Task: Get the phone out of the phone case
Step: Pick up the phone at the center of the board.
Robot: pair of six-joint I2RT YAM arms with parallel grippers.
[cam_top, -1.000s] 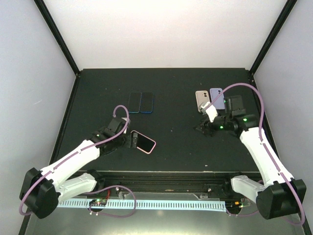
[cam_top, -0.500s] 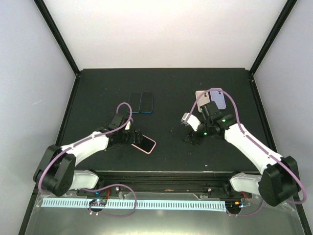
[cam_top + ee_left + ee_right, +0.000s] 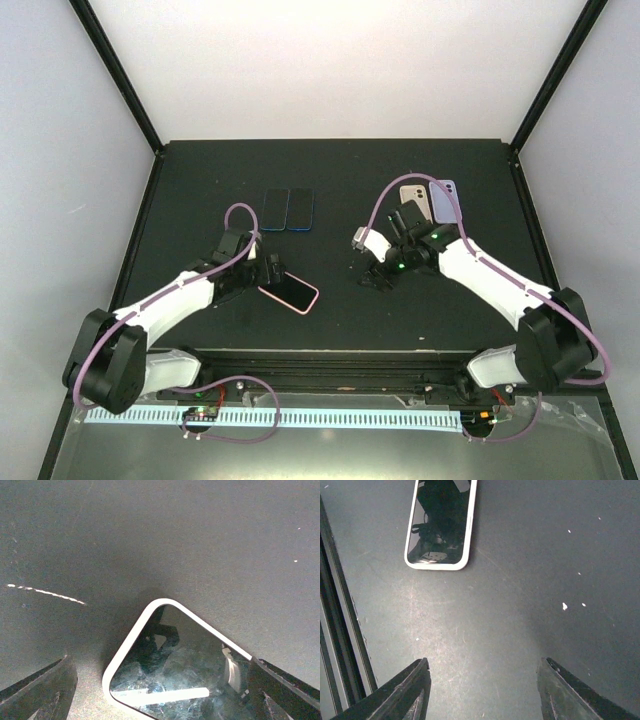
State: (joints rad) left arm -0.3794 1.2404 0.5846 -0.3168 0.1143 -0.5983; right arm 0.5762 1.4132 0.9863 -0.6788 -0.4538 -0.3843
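The phone (image 3: 291, 292) lies screen up on the black mat in its pink-rimmed phone case (image 3: 316, 296), left of centre. My left gripper (image 3: 267, 272) is at the phone's left end. In the left wrist view the dark screen (image 3: 185, 675) and the pale case rim (image 3: 127, 645) lie between my left gripper's (image 3: 160, 662) wide-open jaws, corner pointing away. My right gripper (image 3: 372, 281) hovers open over bare mat to the phone's right. In the right wrist view the phone (image 3: 441, 520) and the case rim (image 3: 437, 566) lie well ahead of my right gripper (image 3: 482, 667).
Two dark phones (image 3: 275, 209) (image 3: 300, 209) lie side by side at the back centre. A beige handset (image 3: 412, 203) and a lilac one (image 3: 447, 200) lie camera side up at the back right. The table's front rail (image 3: 340, 630) runs along the left of the right wrist view.
My right arm has swung left from the back-right handsets toward the table's middle, nearer the phone. The left gripper has shifted slightly at the phone's left end; the phone has stayed put.
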